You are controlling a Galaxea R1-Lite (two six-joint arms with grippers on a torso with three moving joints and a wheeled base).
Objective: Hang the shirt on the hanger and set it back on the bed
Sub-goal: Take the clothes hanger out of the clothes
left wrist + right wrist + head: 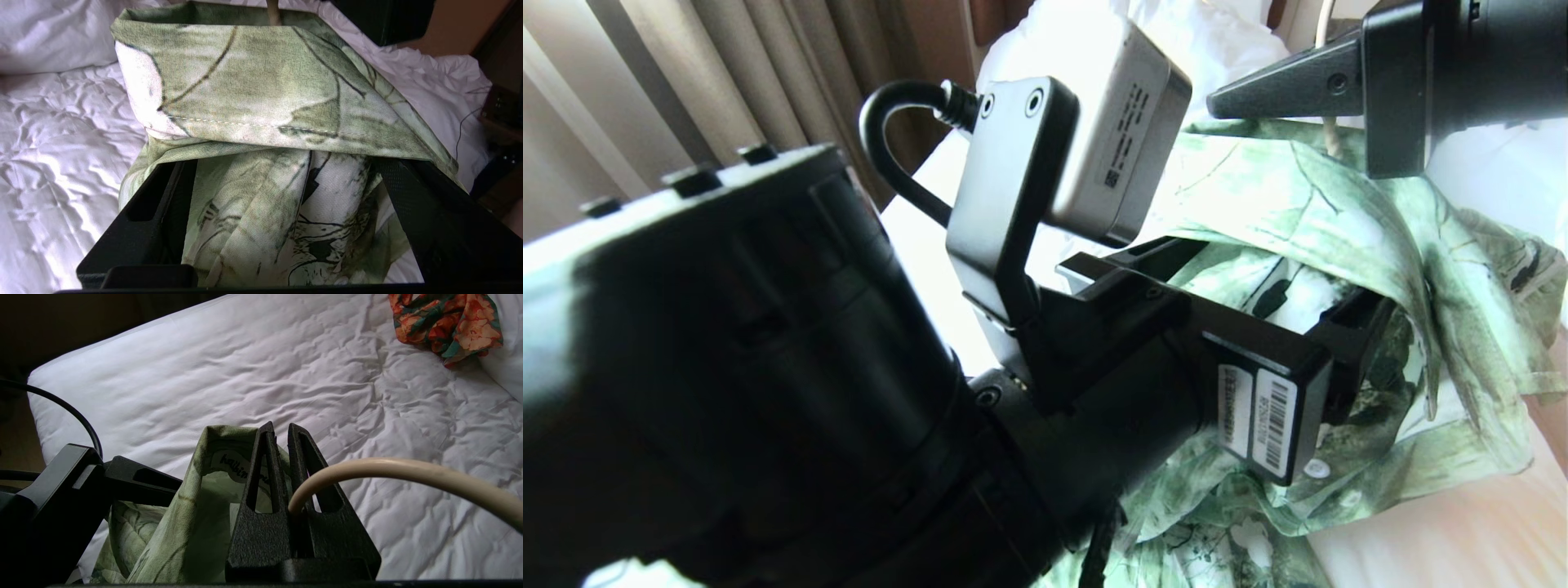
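The green leaf-print shirt (1339,212) hangs draped over the cream hanger (388,469) above the bed (245,375). My right gripper (278,428) is shut on the hanger's hook, just above the shirt's collar and its white neck label (229,465). It shows at the upper right of the head view as the right gripper (1258,90). My left gripper (286,171) is open under a folded edge of the shirt (253,90). Loose cloth lies between its spread fingers (155,212), unpinched. The left gripper (1250,286) sits right of centre in the head view. Most of the hanger is hidden by cloth.
An orange-and-green floral garment (445,322) lies near a pillow (506,363) at the far end of the bed. Another pillow (49,36) lies beyond the shirt. Curtains (686,82) hang to the left. Dark furniture (502,114) stands beside the bed.
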